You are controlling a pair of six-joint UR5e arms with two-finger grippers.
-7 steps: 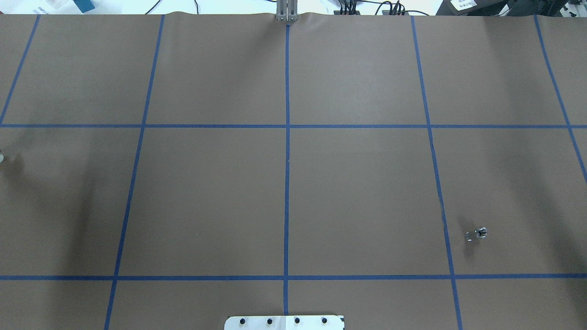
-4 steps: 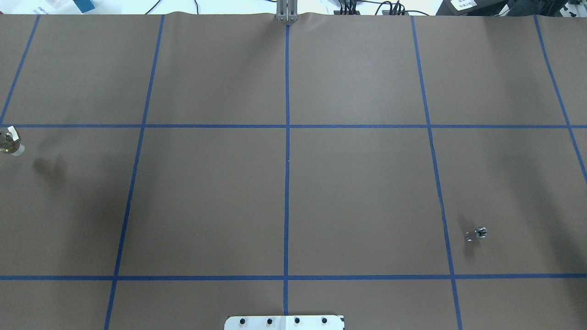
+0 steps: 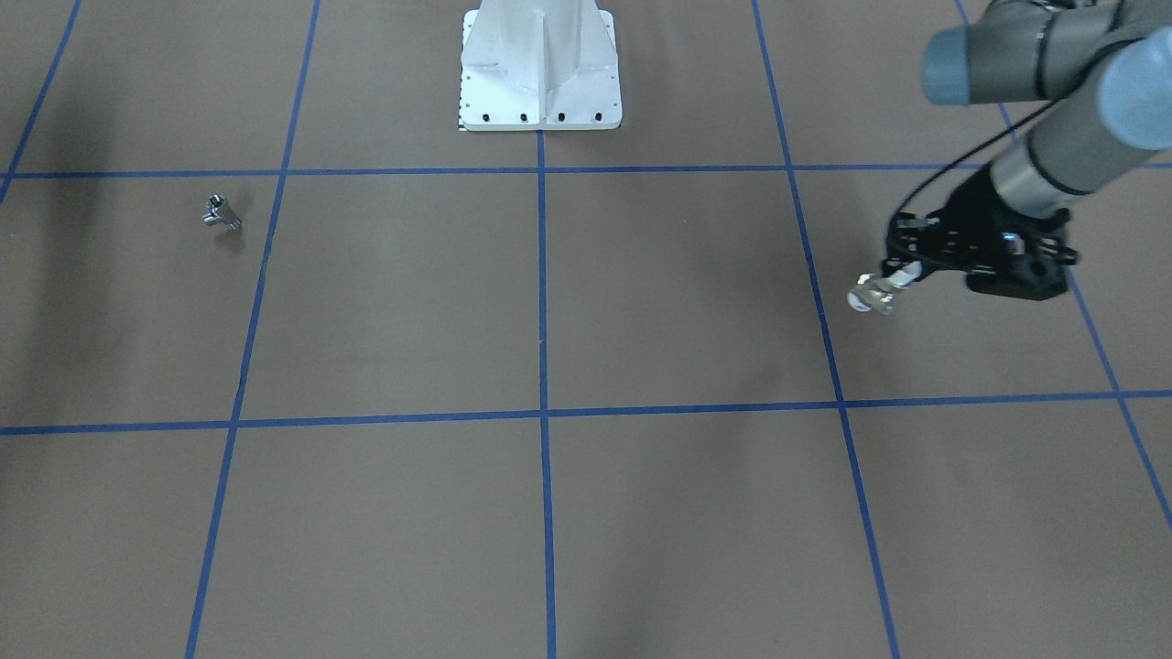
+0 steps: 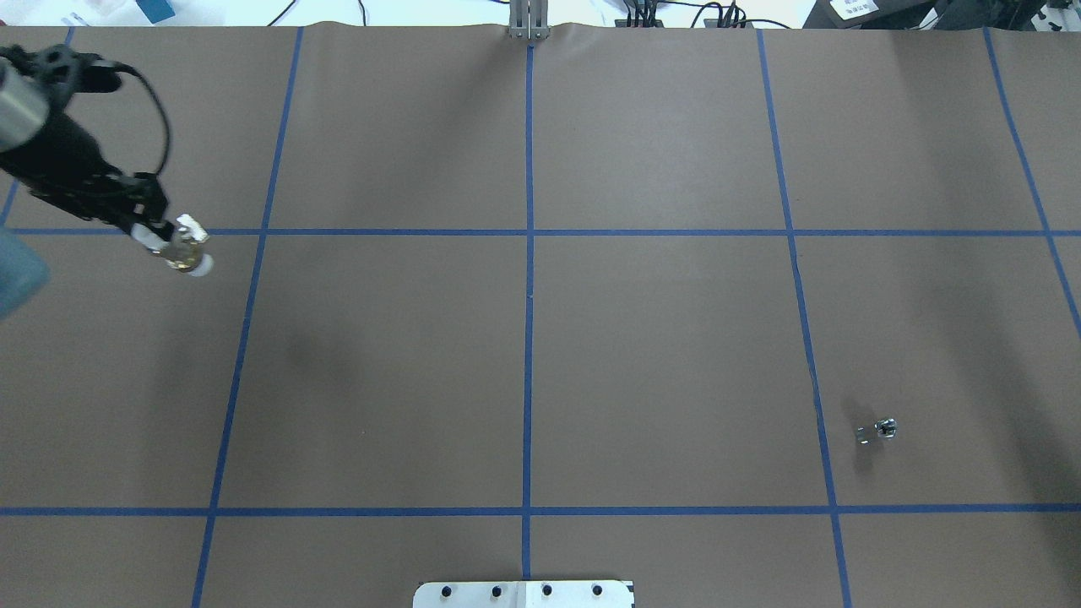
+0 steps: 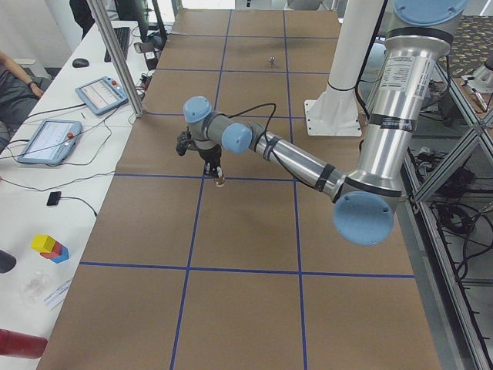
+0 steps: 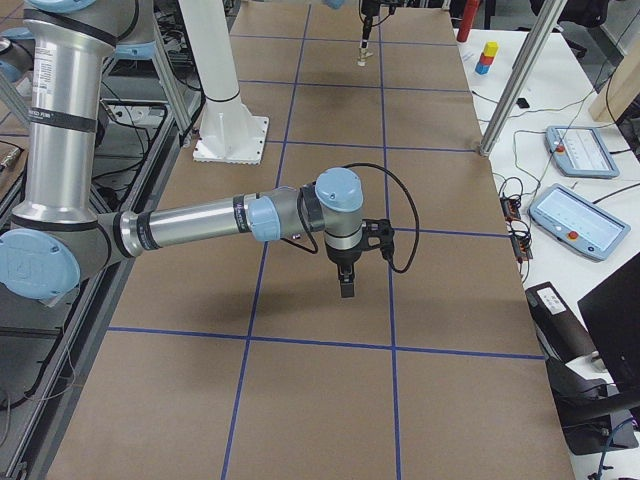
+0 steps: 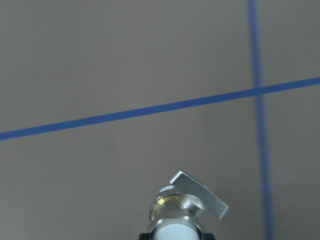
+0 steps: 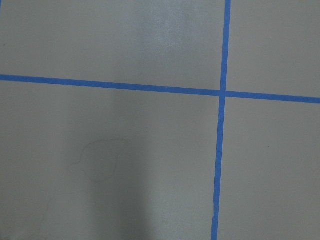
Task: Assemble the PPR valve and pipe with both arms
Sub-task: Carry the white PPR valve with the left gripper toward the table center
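My left gripper [image 4: 165, 237] is shut on the PPR valve [image 4: 187, 252], a brass body with a white ring end and a white side tab. It holds the valve in the air over the table's left side. Both also show in the front view: the gripper [image 3: 900, 276] and the valve [image 3: 872, 295]. The left wrist view shows the valve [image 7: 186, 206] close up. The pipe [image 4: 877, 431], a tiny silver piece, lies on the table at the right, also in the front view [image 3: 221, 212]. My right gripper [image 6: 346, 287] shows only in the right side view, above the paper; I cannot tell its state.
Brown paper with a blue tape grid [image 4: 529, 338] covers the table. The white pedestal base [image 3: 540, 82] stands at the robot's side. A metal post [image 4: 528, 21] stands at the far edge. Tablets [image 6: 575, 150] and cables lie beyond the table.
My left gripper with the valve has come in from the overhead view's left edge and moved right and slightly farther. The pipe has not moved.
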